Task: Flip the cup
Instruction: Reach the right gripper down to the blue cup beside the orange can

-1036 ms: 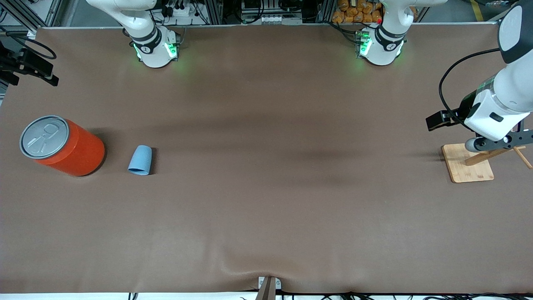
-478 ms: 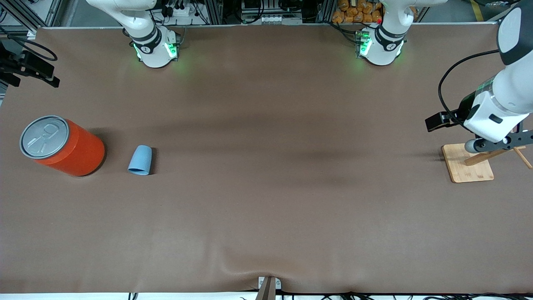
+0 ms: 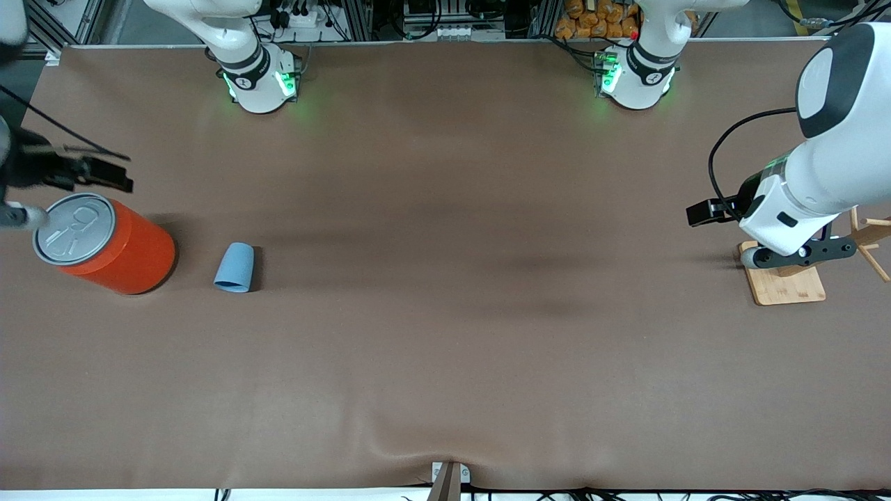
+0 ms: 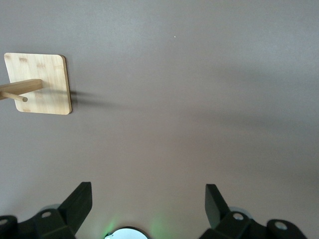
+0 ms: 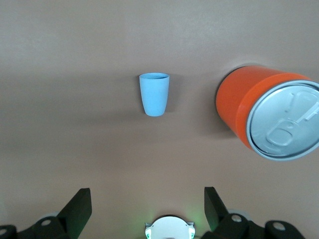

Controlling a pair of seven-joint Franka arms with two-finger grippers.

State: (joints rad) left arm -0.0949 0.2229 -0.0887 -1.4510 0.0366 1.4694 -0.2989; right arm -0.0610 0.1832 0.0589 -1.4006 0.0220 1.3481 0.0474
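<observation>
Small light-blue tapered cup (image 3: 234,268) lying on brown table (image 3: 445,313) beside big orange can (image 3: 104,243), right gripper (image 5: 144,211) wide open over can, left gripper (image 4: 148,204) wide open near wooden stand (image 3: 783,275)

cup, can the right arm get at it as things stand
Probably yes: the right hand is open and empty up by the orange can, and the cup sits beside that can with nothing over it.

setting: robotics lab | evidence: aluminium framing (image 3: 69,17), cabling (image 3: 445,10), brown-covered table (image 3: 445,348)
</observation>
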